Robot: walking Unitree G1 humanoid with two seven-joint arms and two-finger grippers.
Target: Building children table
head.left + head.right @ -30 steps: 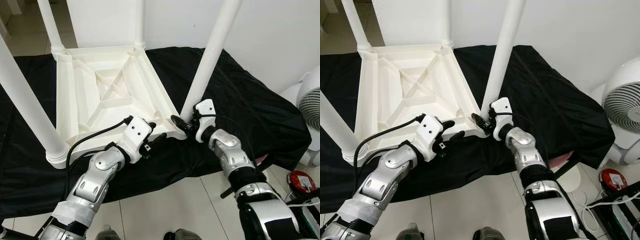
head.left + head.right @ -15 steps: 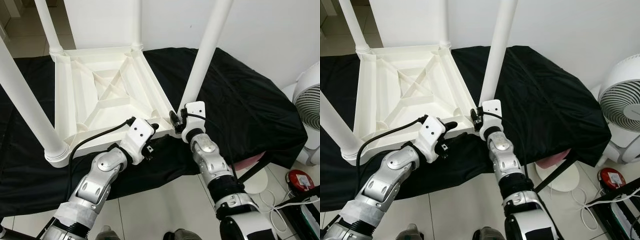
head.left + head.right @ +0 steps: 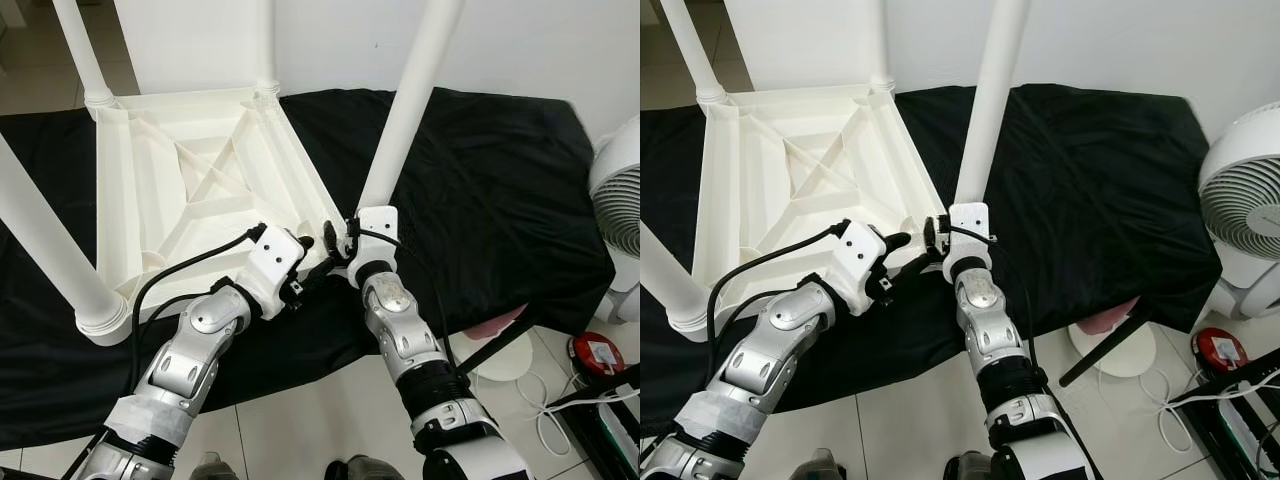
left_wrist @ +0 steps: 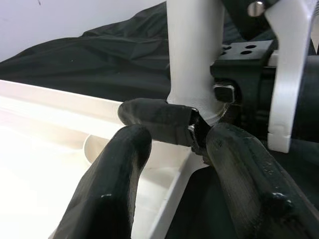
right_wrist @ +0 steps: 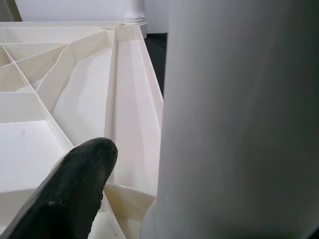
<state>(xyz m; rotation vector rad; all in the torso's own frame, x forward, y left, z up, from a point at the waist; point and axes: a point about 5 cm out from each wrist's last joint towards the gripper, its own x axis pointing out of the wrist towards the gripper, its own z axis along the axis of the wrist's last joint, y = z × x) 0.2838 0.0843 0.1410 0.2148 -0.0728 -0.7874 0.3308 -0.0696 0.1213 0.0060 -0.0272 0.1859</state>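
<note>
Lying upside down on the black cloth [image 3: 480, 190], the white table [image 3: 190, 190] had the right gripper [image 3: 340, 240] open at its near leg [image 3: 405, 110]; the left gripper [image 3: 315, 268] was spread beside that corner.

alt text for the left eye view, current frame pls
Both grippers meet at the near corner of an upside-down white plastic table lying on a black cloth: the right gripper at the base of the near right leg, the left gripper open beside it. A white fan stands far right.
</note>
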